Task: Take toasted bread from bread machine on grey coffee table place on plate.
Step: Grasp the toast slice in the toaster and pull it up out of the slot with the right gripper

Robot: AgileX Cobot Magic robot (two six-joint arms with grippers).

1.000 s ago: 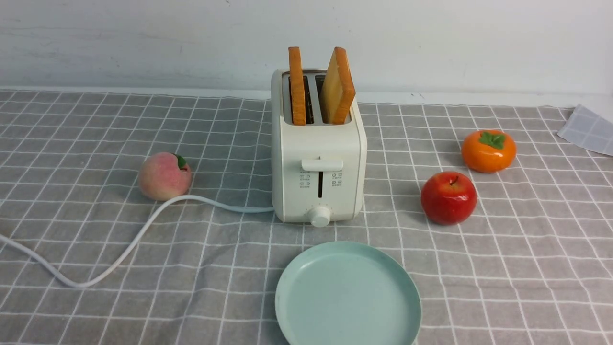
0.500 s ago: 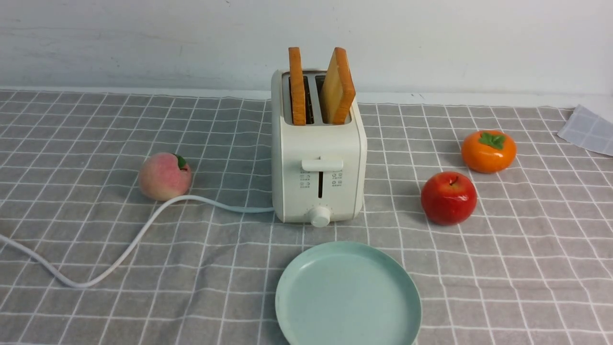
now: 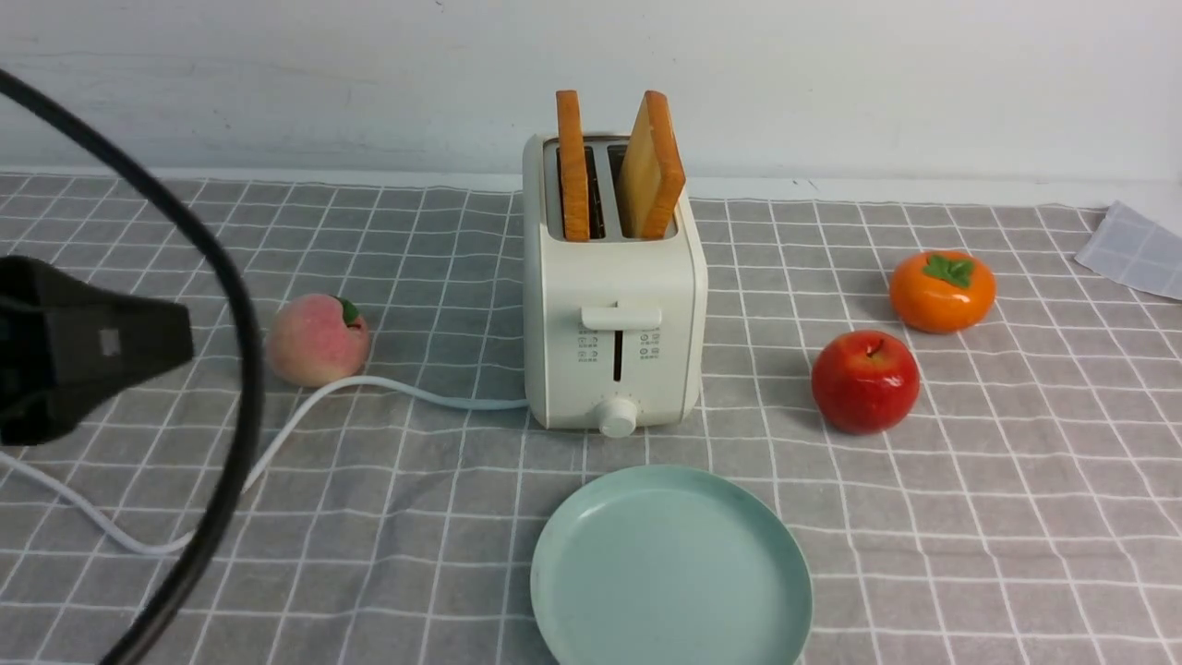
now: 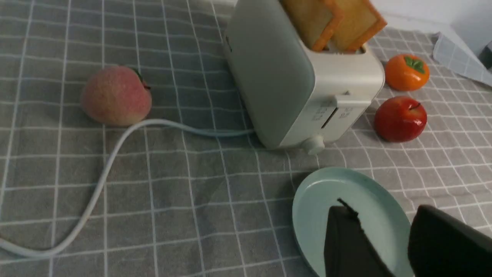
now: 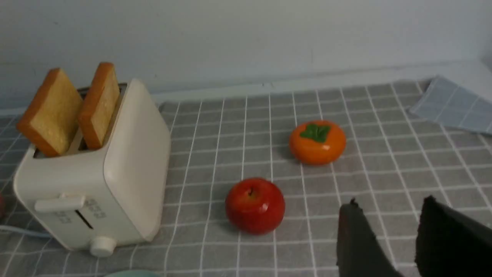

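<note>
Two slices of toasted bread stand upright in the slots of the cream-white bread machine (image 3: pixel 614 323): the left slice (image 3: pixel 572 166) edge-on, the right slice (image 3: pixel 654 166) leaning. In front of it the mint-green plate (image 3: pixel 671 568) lies bare on the grey coffee table (image 3: pixel 1016 517). My left gripper (image 4: pixel 382 207) is open and holds nothing; it hovers near the peach, left of the bread machine. The front view shows it as a black wedge at the left edge. My right gripper (image 5: pixel 390 202), out of the front view, is open and empty over the cloth right of the red apple (image 5: pixel 255 206).
A peach (image 3: pixel 317 339) sits left of the bread machine, beside its white cord (image 3: pixel 277 434). A red apple (image 3: pixel 865 381) and an orange persimmon (image 3: pixel 942 291) lie to the right. My left arm's black cable (image 3: pixel 235 323) arcs across the left. A folded cloth (image 3: pixel 1136 249) lies far right.
My left arm and its black cable have come into the front view from the left. The bread, bread machine, plate and fruit have not moved.
</note>
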